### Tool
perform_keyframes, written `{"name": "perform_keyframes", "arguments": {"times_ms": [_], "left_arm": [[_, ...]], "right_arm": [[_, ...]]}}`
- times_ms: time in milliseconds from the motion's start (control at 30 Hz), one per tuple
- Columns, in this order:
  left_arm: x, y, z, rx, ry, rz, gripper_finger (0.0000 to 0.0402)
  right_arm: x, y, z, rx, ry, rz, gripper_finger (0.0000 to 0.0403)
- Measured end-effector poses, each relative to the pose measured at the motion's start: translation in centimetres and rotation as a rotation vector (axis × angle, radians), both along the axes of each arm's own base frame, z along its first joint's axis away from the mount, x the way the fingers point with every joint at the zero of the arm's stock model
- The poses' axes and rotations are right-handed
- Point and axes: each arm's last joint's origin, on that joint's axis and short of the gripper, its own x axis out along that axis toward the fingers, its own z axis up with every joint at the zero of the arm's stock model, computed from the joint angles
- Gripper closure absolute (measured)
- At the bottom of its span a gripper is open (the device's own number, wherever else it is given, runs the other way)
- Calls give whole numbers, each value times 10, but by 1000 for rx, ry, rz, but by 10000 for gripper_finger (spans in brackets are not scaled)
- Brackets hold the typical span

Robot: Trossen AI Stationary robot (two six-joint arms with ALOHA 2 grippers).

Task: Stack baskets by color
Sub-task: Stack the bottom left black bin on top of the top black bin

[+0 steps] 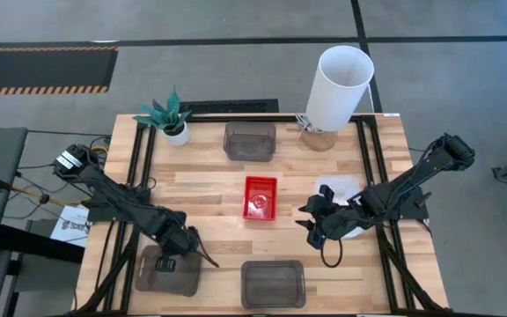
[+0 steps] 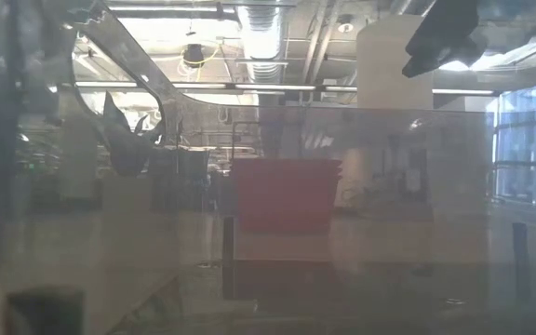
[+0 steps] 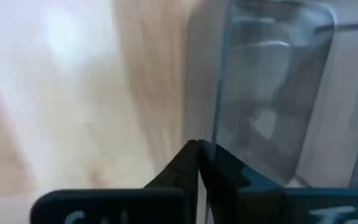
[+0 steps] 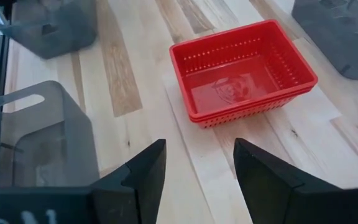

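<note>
At the front left corner of the slatted wooden worktop (image 1: 209,189), far left of the red mesh-walled rectangular plastic basket (image 1: 260,196) at its middle, the left tool (image 1: 183,246) sits over a smoky dark grey translucent basket (image 1: 166,269). In the left wrist view its fingers (image 3: 199,163) are pinched together on the rim of that basket (image 3: 263,93).

Behind the red basket, at the worktop's back edge, stands a second smoky grey translucent basket (image 1: 250,140), with a small potted green plant (image 1: 167,115) to its left. In front of the red basket, near the front edge, lies a third smoky grey basket (image 1: 273,283).

To the right of the red basket hovers the right tool (image 1: 315,221), its fingers spread apart and holding nothing. Under that arm lies a white basket (image 1: 343,190). A tall white cylinder (image 1: 339,86) stands at the back right.
</note>
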Motion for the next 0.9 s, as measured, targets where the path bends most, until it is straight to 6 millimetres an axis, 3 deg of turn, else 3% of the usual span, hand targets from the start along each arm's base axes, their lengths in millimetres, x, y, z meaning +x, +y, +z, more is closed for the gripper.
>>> {"name": "perform_keyframes", "arguments": {"times_ms": [200, 333, 467, 600, 800, 900], "left_arm": [[18, 11, 64, 130, -97, -45, 401], [38, 36, 119, 228, -277, -141, 401], [71, 90, 166, 255, -456, -104, 401], [104, 154, 190, 275, -500, -138, 401], [154, 246, 196, 305, -558, -225, 401], [169, 291, 190, 335, -567, -237, 402]], "right_arm": [[-2, 5, 0, 4, 1, 14, 196], [-7, 8, -2, -50, 14, 11, 200], [-8, 7, -2, -76, 8, -7, 205], [-6, 4, -2, -77, 8, -18, 211], [-3, -1, -2, -76, 8, -44, 219], [-1, -6, -2, -78, 11, -64, 223]]}}
